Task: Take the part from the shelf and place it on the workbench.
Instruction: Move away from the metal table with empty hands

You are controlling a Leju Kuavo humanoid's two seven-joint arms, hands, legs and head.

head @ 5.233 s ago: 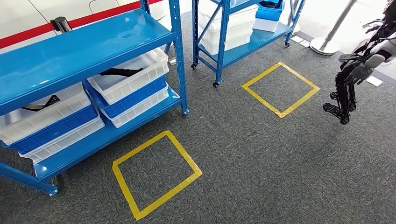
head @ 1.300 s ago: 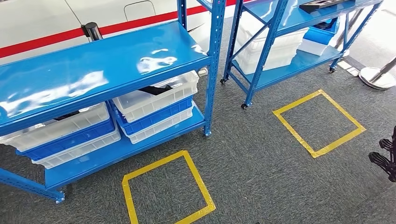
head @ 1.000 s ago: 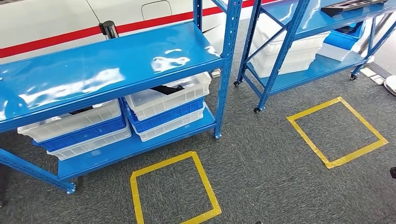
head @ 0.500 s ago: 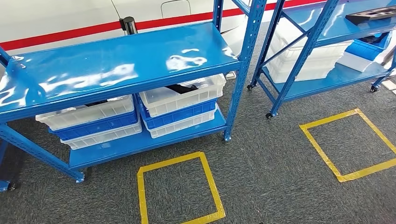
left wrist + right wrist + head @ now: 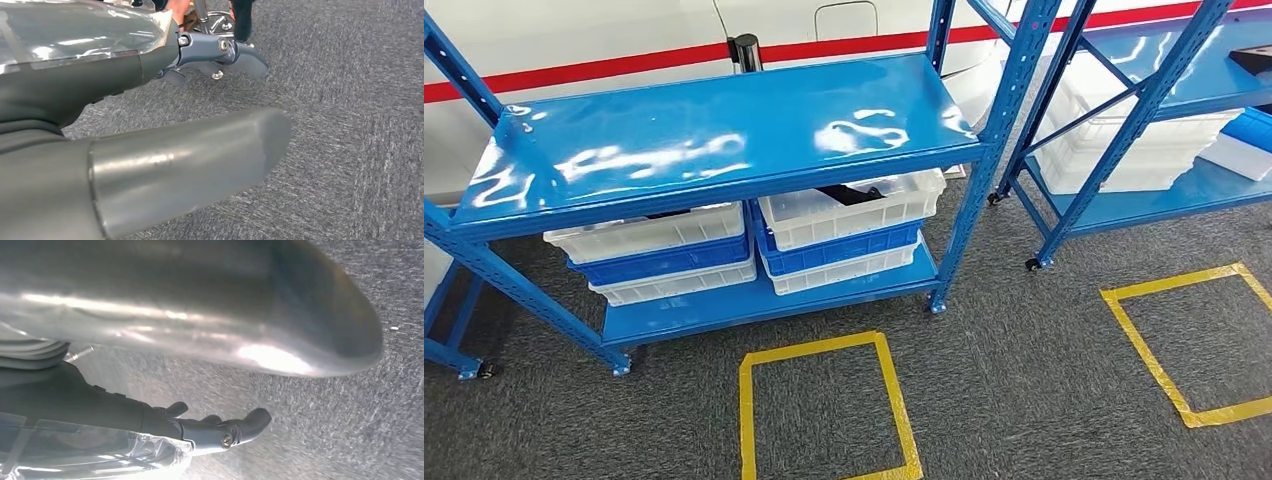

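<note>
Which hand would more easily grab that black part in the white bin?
Probably the right hand: the black part lies in the right-hand white bin, right of centre. Both hands hang empty; the left hand looks farther.

Blue shelf [image 5: 724, 140], stacked crates [image 5: 844, 225] on lower tier

A glossy blue shelf [image 5: 724, 135] holds stacked white and blue bins [image 5: 844, 232]. The carpet [image 5: 1024, 390] is speckled dark grey, marked with yellow tape squares [image 5: 824, 410]. A red stripe [image 5: 574, 72] crosses the white wall.
</note>
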